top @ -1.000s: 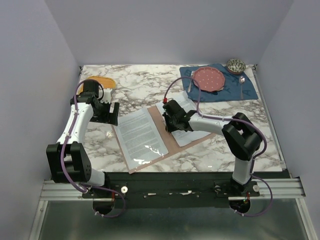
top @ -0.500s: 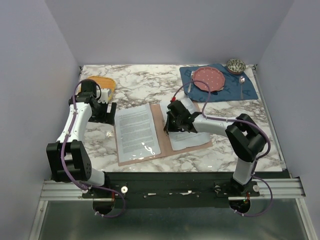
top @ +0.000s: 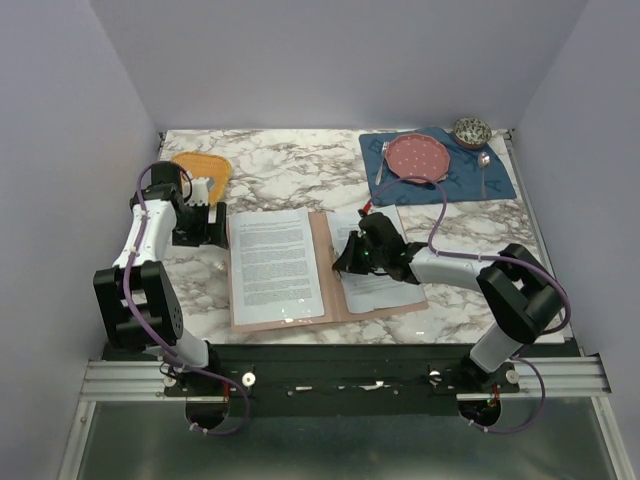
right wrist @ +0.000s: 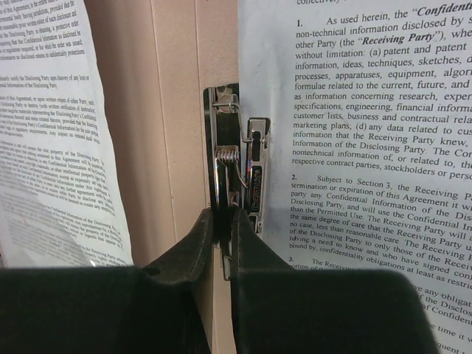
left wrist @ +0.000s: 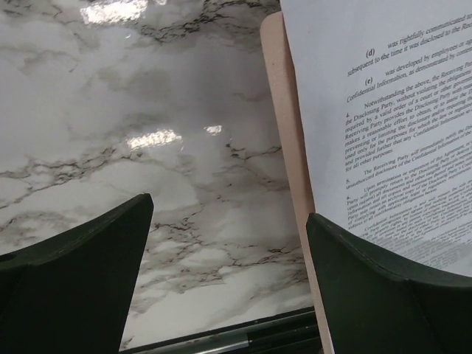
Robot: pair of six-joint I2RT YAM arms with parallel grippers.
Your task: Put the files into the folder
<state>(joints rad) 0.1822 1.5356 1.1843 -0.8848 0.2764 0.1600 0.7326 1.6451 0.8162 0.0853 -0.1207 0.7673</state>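
Observation:
The pinkish-brown folder lies open on the marble table. One white printed sheet lies on its left half and a second sheet lies on its right half. My right gripper is at the spine. In the right wrist view my right gripper is shut on the lever of the metal clip, between the left sheet and the right sheet. My left gripper is open and empty just left of the folder; in its wrist view my left gripper is over bare marble beside the folder's edge.
An orange woven mat lies at the back left, behind the left arm. A blue placemat at the back right carries a pink plate, a fork and a spoon. A small patterned bowl stands behind it.
The folder with both sheets has turned from a tilt to lie square with the table's front edge. My right gripper stayed at the spine. My left gripper moved only slightly to the left.

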